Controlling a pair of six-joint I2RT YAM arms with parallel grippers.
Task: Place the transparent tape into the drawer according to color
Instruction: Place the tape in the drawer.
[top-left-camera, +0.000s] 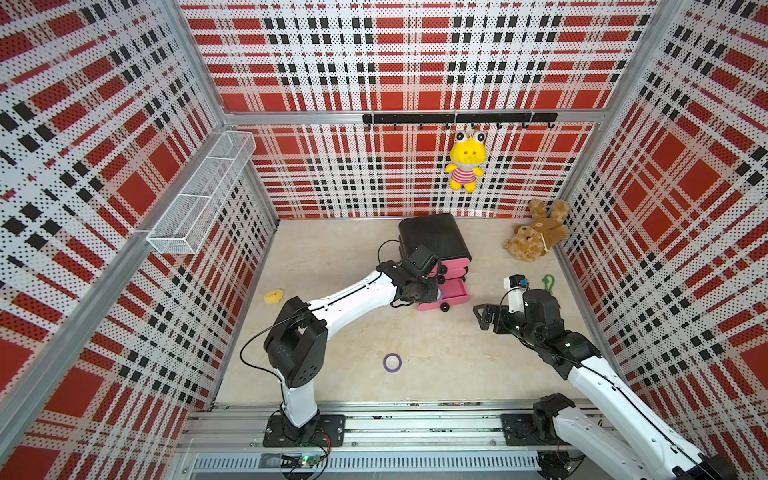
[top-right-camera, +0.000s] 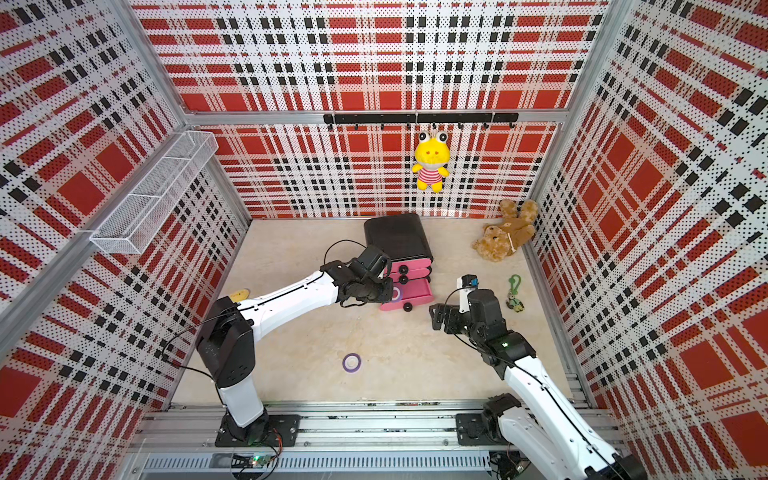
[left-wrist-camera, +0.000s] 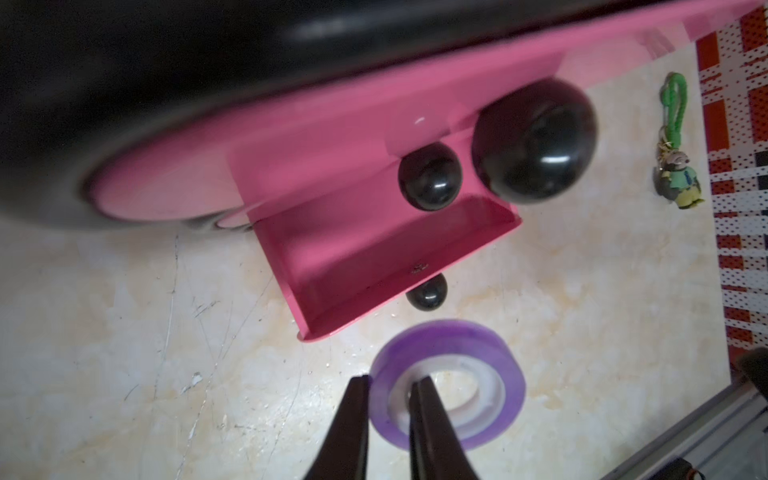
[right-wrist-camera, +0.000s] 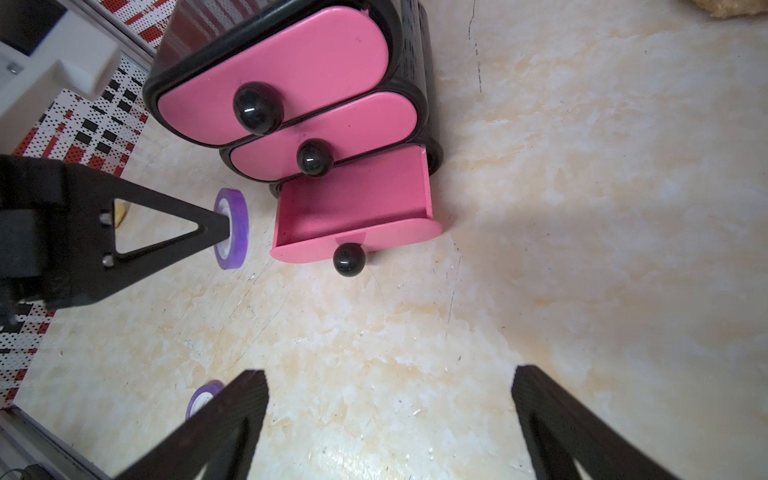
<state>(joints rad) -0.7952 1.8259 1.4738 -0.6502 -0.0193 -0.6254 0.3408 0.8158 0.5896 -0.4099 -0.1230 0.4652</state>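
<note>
drawer (right-wrist-camera: 353, 203) open at cabinet's (top-left-camera: 434, 232) base, one tape roll (right-wrist-camera: 237, 224) just left of it, another roll (top-left-camera: 385, 363) well before it

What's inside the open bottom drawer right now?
The pulled-out part of the open drawer shows only bare pink floor, no tape. Its rear, under the middle drawer, is hidden. The left gripper holds a purple tape outside it.

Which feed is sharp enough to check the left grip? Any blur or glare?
Left wrist: held tape and left gripper fairly sharp; cabinet and nearest knob blurred. Right wrist: drawers crisp, glints on knobs, soft shadow across the floor. Top views: walls look bowed, held tape mostly hidden.
</note>
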